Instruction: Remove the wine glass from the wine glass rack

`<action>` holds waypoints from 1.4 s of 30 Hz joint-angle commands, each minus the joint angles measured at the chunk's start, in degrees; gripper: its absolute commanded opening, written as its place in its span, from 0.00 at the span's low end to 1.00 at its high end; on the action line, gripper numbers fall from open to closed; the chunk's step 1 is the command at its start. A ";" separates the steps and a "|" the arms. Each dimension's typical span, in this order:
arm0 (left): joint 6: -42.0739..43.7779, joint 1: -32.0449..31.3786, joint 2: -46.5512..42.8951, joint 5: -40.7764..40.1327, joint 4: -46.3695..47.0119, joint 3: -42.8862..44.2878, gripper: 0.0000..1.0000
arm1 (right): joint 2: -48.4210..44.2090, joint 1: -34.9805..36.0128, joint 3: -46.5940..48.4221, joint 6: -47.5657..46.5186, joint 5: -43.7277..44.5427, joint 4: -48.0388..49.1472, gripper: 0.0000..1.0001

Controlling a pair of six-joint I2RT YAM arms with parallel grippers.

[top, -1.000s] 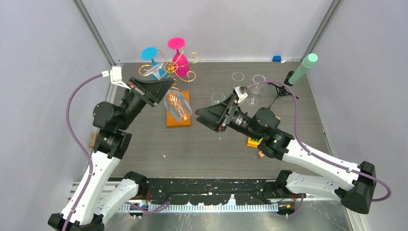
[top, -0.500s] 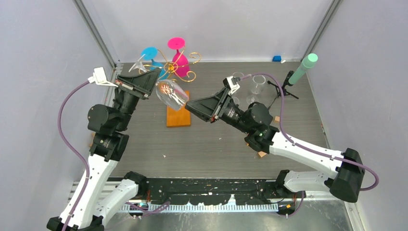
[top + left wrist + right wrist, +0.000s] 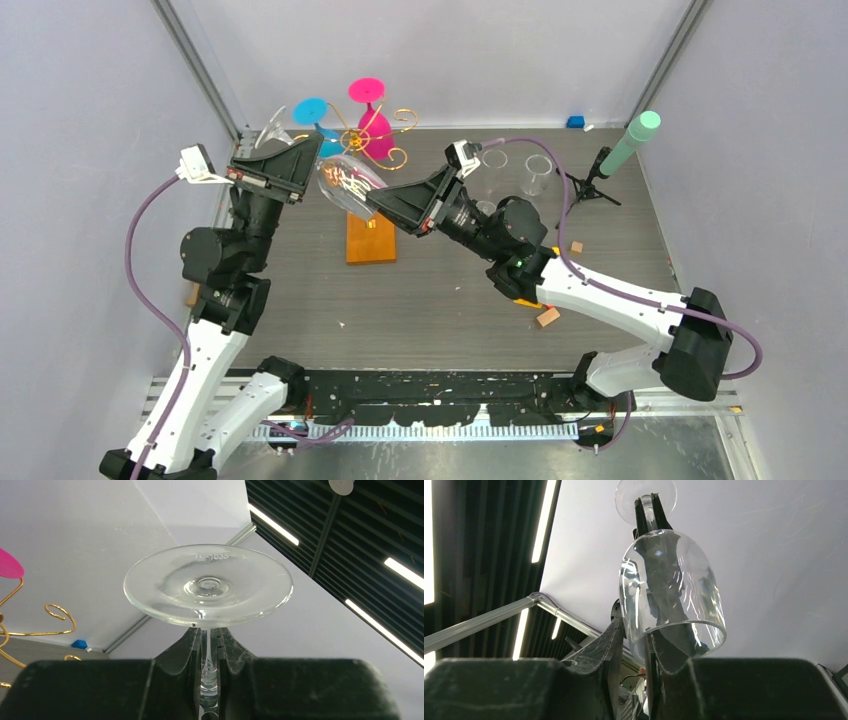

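Note:
A clear wine glass [image 3: 345, 185] hangs tilted in the air in front of the wine glass rack [image 3: 352, 137], a gold wire stand on an orange wooden base [image 3: 370, 242]. My left gripper [image 3: 305, 157] is shut on its stem just under the foot [image 3: 207, 585], as the left wrist view [image 3: 207, 652] shows. My right gripper [image 3: 375, 200] has come to the bowl's mouth. In the right wrist view one finger is inside the bowl [image 3: 674, 590] and one outside, with the rim wall in the narrow gap [image 3: 636, 647] between them.
A pink glass [image 3: 376, 135] and a blue glass [image 3: 312, 110] hang on the rack. Clear glasses [image 3: 538, 165] stand at the back right. Beside them is a black tripod with a mint-green tip [image 3: 632, 140]. Small wooden blocks [image 3: 547, 317] lie near the right arm.
The left gripper carried the glass up and back, away from the base. The right arm swung left to the bowl and its jaws narrowed round the rim.

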 commanded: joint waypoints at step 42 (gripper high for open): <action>29.28 0.21 -6.48 31.00 -12.92 0.65 1.00 | -8.46 -8.83 12.31 -23.68 7.68 -30.33 0.00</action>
